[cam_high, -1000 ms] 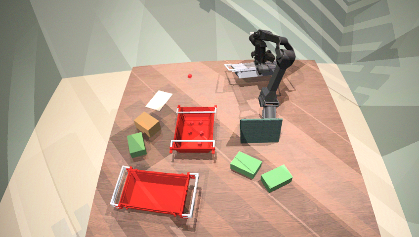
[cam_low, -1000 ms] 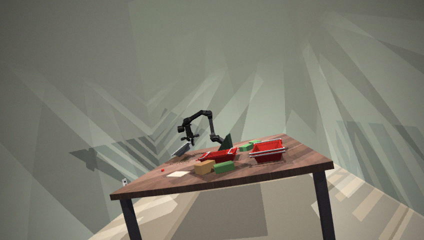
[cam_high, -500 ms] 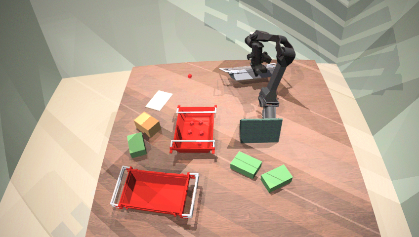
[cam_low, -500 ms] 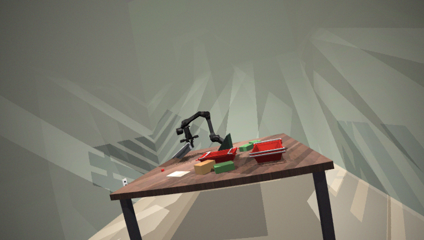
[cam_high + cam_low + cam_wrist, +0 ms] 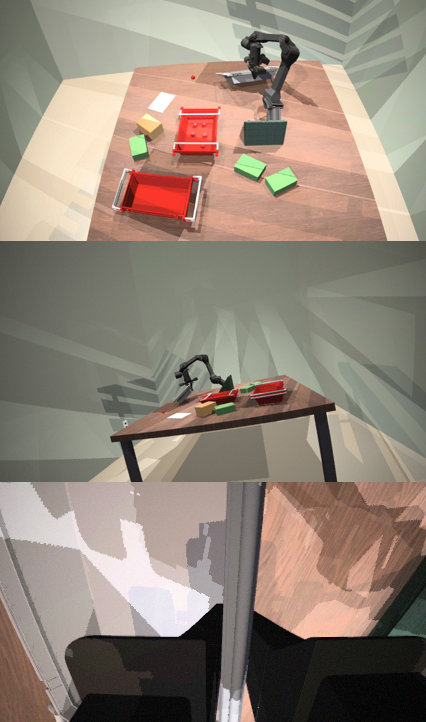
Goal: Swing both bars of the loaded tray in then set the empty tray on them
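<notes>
The loaded red tray [image 5: 195, 152] [image 5: 222, 400] stands mid-table with several small blocks [image 5: 192, 134] inside. Both its white bars [image 5: 199, 113] [image 5: 195, 143] lie across its top, one near each end. My gripper [image 5: 254, 76] [image 5: 192, 389] [image 5: 229, 611] is shut on the long rim of the empty grey tray [image 5: 239, 79] [image 5: 181, 395] [image 5: 243, 557] at the back of the table. The grey tray hangs steeply tilted from the fingers, its shadow apart from it on the table. Whether its lower edge touches the table is hard to tell.
Another empty red tray [image 5: 150, 212] [image 5: 270, 399] stands at the front left, bars out. A dark green panel [image 5: 264, 133] stands by the arm's base. Green blocks [image 5: 137, 145] [image 5: 249, 167] [image 5: 281, 181], an orange block [image 5: 149, 125], a white sheet [image 5: 161, 102] and a red cube [image 5: 192, 77] lie around.
</notes>
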`<state>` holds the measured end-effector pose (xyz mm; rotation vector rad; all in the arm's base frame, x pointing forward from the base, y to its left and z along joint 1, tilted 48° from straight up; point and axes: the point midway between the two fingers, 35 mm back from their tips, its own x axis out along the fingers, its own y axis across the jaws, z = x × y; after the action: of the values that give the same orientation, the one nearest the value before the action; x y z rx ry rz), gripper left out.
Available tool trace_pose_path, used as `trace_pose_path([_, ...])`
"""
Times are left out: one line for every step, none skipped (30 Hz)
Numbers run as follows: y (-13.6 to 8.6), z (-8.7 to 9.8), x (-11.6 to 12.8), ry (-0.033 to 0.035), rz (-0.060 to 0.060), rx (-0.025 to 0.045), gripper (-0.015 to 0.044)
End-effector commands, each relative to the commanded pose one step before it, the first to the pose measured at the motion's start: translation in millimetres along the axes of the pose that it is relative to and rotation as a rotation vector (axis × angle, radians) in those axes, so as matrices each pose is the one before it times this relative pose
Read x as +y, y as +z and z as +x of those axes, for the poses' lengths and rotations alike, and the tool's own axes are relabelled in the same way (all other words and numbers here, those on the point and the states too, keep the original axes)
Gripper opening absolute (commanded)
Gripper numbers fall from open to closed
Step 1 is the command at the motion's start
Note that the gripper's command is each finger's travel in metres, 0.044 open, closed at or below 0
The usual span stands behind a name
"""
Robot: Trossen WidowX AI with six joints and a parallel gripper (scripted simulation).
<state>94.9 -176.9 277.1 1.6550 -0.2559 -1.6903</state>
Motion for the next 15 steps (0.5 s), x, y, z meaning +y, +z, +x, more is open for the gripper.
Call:
trace_pose_path([-15.89,0.78,4.83,-0.01331,-0.043,0.03463,0.0])
trace_pose_path([-2.79,1.04,0.56,-0.00577,-0.0078,0.00248,0.0])
trace_pose_path([-2.81,1.02,0.55,-0.00571,-0.0079,0.00237,0.0])
trace_pose_path([-2.84,1.01,0.54,-0.00565,-0.0079,0.00227,0.0])
trace_pose_path([-2.86,1.0,0.54,-0.00558,-0.008,0.00217,0.0])
trace_pose_path([-2.89,0.99,0.53,-0.00552,-0.0081,0.00207,0.0])
trace_pose_path([-2.91,0.97,0.52,-0.00546,-0.0081,0.00197,0.0])
trace_pose_path([-2.93,0.96,0.51,-0.00539,-0.0082,0.00186,0.0])
trace_pose_path([-2.96,0.94,0.51,-0.00532,-0.0082,0.00176,0.0])
trace_pose_path([-2.98,0.93,0.5,-0.00526,-0.0083,0.00166,0.0])
trace_pose_path([-3.0,0.92,0.49,-0.00519,-0.0084,0.00156,0.0])
trace_pose_path([-3.02,0.9,0.48,-0.00512,-0.0084,0.00146,0.0])
trace_pose_path([-3.05,0.89,0.47,-0.00505,-0.0085,0.00136,0.0])
trace_pose_path([-3.07,0.87,0.46,-0.00498,-0.0085,0.00126,0.0])
trace_pose_path([-3.09,0.86,0.46,-0.00491,-0.0086,0.00116,0.0])
